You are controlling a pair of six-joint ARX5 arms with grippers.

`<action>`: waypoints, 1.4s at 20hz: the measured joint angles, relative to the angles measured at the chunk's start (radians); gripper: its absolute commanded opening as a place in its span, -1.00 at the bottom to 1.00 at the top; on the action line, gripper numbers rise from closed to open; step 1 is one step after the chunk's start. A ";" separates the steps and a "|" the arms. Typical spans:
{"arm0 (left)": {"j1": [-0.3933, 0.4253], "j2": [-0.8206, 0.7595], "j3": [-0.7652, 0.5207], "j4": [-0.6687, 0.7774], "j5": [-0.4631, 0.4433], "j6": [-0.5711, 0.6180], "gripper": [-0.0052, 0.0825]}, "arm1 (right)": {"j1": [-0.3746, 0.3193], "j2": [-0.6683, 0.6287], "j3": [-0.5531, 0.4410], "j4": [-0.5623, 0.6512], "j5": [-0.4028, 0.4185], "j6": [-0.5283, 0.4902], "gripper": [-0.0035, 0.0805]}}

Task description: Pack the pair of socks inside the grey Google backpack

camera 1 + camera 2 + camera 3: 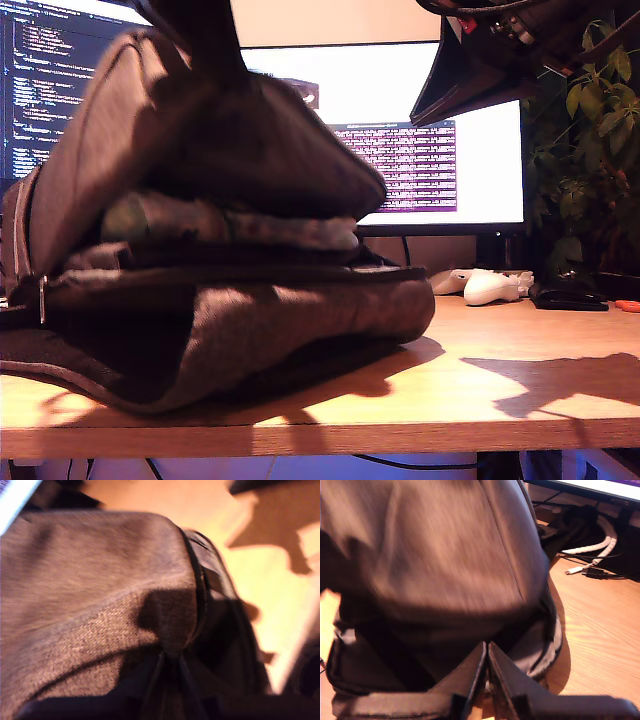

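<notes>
Socks [235, 226] lay inside the backpack [220, 340], a pale mottled strip showing in the open gap between the raised top flap and the lower body. Backpack sat on the desk [520, 390] toward the exterior view's left, flap lifted by a dark arm coming down from above. My second gripper [488, 672] hung just over the pack, jaws pressed together with nothing seen between them. My first gripper's jaws could not be made out in its blurred view; state cannot be told. Monitor [440, 150] glowed behind; white controller [490, 287] well apart toward the exterior view's right.
</notes>
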 measured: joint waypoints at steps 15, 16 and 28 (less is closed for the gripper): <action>0.003 0.035 0.000 -0.031 0.016 -0.037 -0.94 | 0.000 0.000 0.000 0.000 0.000 0.001 -0.95; 0.003 0.022 0.000 -0.025 0.029 -0.044 -0.92 | 0.000 0.000 0.000 0.000 0.000 0.001 -0.95; 0.097 -0.192 -0.061 0.267 0.109 -0.167 -0.93 | -0.142 -0.092 0.000 0.022 0.008 -0.001 -0.95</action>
